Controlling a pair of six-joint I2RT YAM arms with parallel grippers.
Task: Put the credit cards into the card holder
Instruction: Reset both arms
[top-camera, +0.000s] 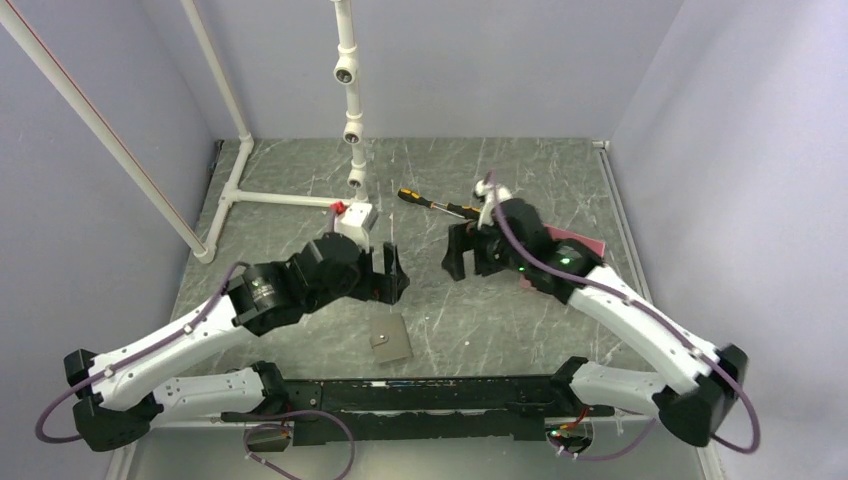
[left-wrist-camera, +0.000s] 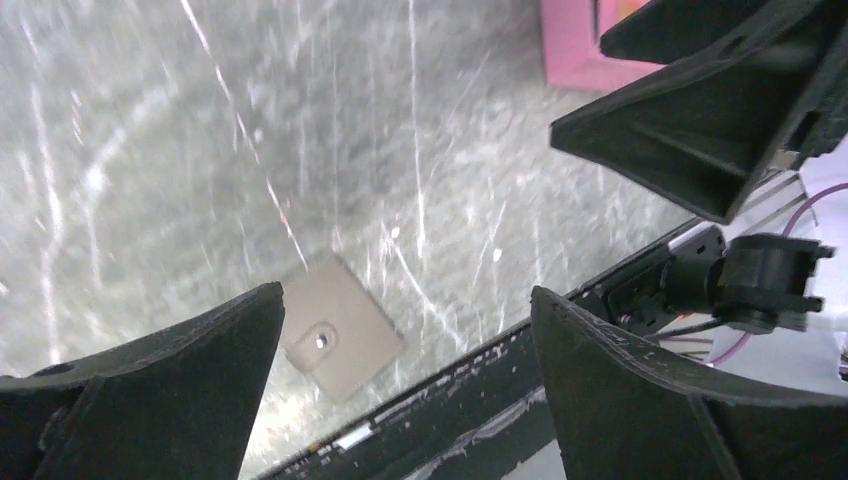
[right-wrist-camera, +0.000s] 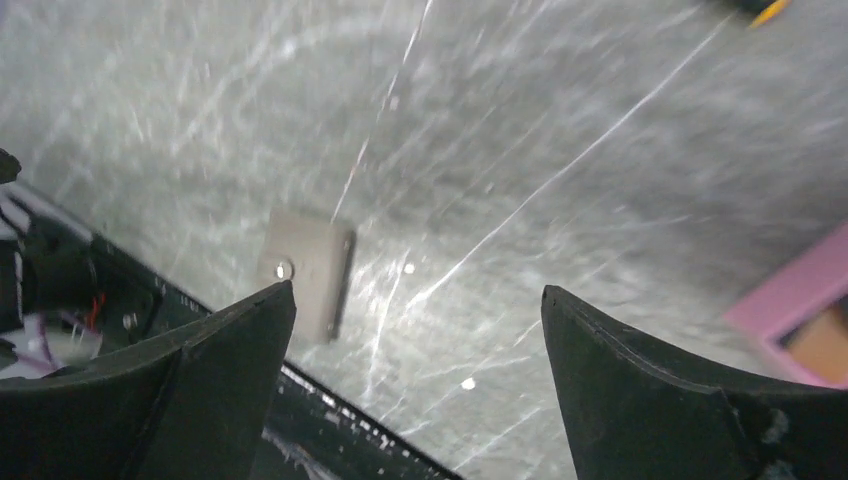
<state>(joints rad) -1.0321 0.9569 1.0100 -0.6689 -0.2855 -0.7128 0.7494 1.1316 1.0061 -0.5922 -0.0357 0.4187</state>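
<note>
we see the grey card holder (top-camera: 390, 338) folded shut, snap up, on the dark marbled table (top-camera: 480, 320). our left gripper (top-camera: 392, 275) and right gripper (top-camera: 470, 262) gape empty.

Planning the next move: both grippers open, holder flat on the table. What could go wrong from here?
1. The card holder lies flat and looks folded shut near the front rail; a grasp may just slide it there.
2. The pink tray is mostly covered in the top view; the one tan card showing in it lies flat, hard to pinch.
3. The left gripper and right gripper hover close; both reaching in could collide.
</note>
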